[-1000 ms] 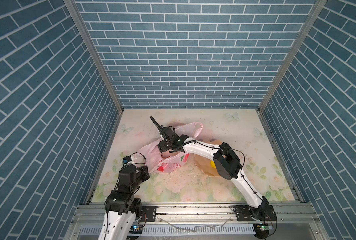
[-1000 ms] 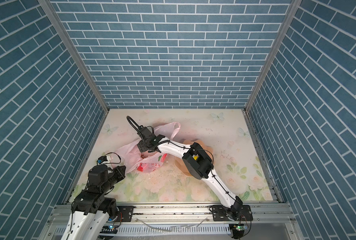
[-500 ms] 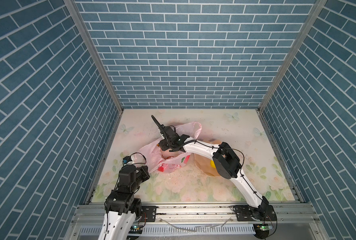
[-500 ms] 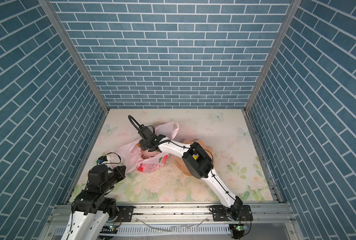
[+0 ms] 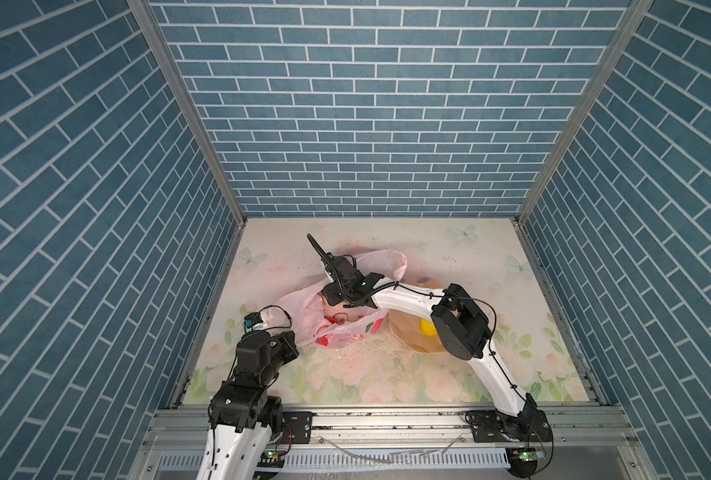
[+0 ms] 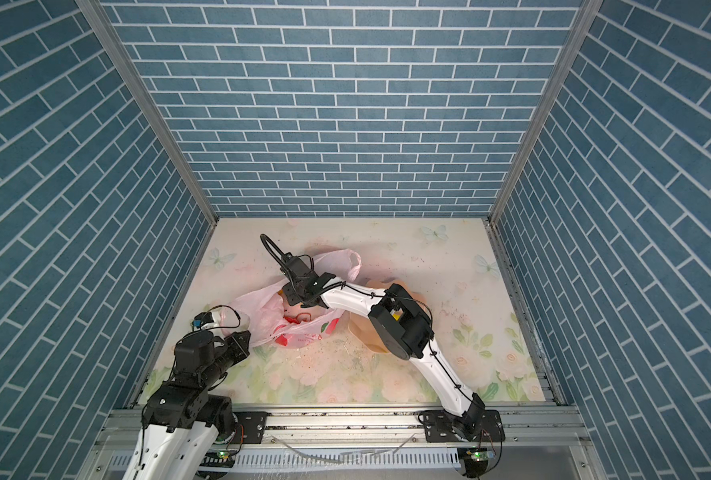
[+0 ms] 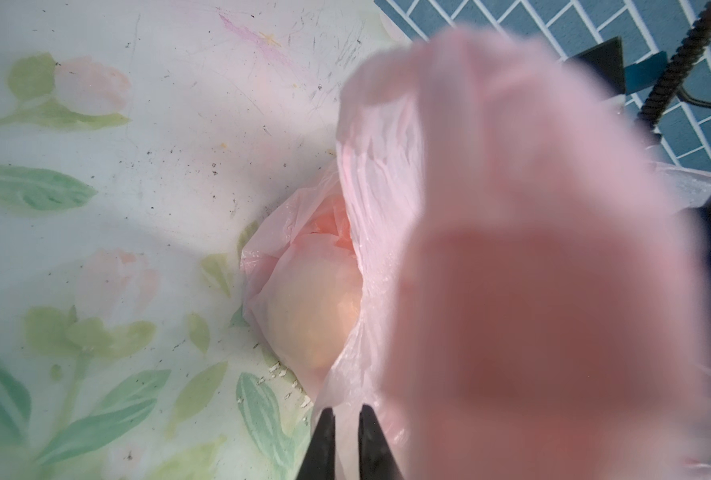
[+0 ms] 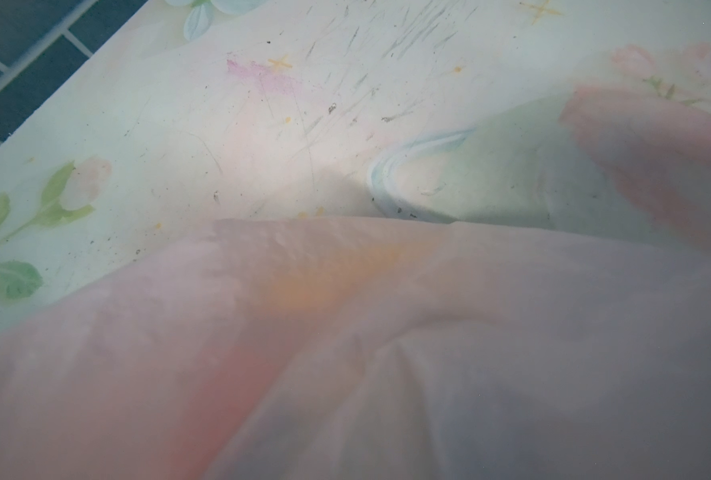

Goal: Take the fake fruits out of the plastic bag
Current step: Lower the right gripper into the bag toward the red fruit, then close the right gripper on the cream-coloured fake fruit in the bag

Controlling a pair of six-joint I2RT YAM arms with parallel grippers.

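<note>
The pink plastic bag (image 5: pixel 304 307) (image 6: pixel 258 311) lies crumpled at the left middle of the floral table. My left gripper (image 7: pixel 345 411) (image 5: pixel 293 333) is shut on a thin fold of the bag's near edge. My right gripper (image 5: pixel 339 302) (image 6: pixel 295 300) reaches into the bag's open mouth from the right. Its fingertips are hidden by the film, which also covers the right wrist view (image 8: pixel 387 374). A cream fruit (image 7: pixel 316 307) shows through the bag. A red fruit (image 5: pixel 324 340) sits at the bag's near end. A yellow fruit (image 5: pixel 427 328) lies in the bowl.
A peach-coloured scalloped bowl (image 5: pixel 408 332) stands right of the bag, partly under my right arm's elbow (image 5: pixel 462 328). Blue brick walls close in the table on three sides. A metal rail (image 5: pixel 387 419) runs along the front edge.
My right gripper stays in the bag's mouth with hardly any shift. The left arm and the bag's held edge have not moved.
</note>
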